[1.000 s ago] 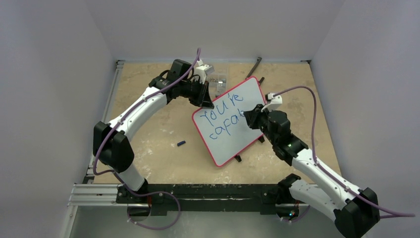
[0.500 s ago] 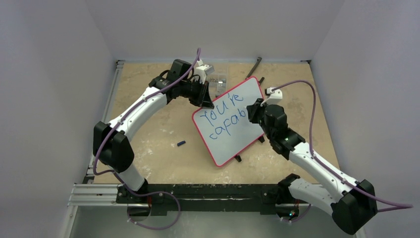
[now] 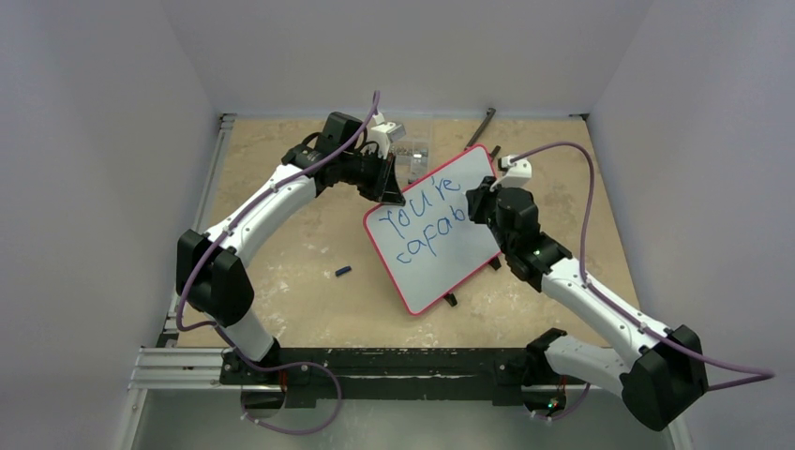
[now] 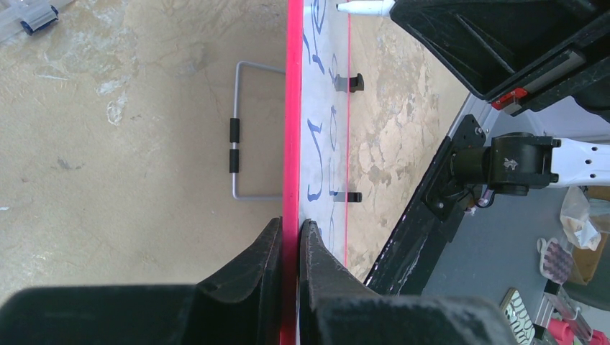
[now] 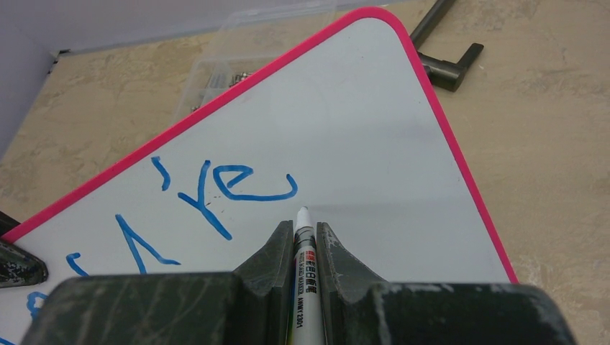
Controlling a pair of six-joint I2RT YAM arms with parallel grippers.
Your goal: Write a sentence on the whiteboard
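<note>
The whiteboard (image 3: 452, 267) stands tilted on its feet in the middle of the worktop (image 3: 291, 234), between the two arms. The left claw (image 4: 289, 231) pinches its red rim, jaws narrow on the edge. The right claw (image 5: 303, 231) grips a white marker (image 5: 303, 248), its tip just right of the "e" (whether it touches the board is unclear). The sentence (image 3: 427, 223) reads "You're" above "capab" in blue. A small dark cap (image 3: 343, 271) lies left of the board.

It looked like a robotics lab: plain white panels (image 3: 112, 141) boxed in a scuffed counter (image 3: 281, 272), with robot arms (image 3: 272, 202) bolted to an aluminium rail (image 3: 178, 367).
</note>
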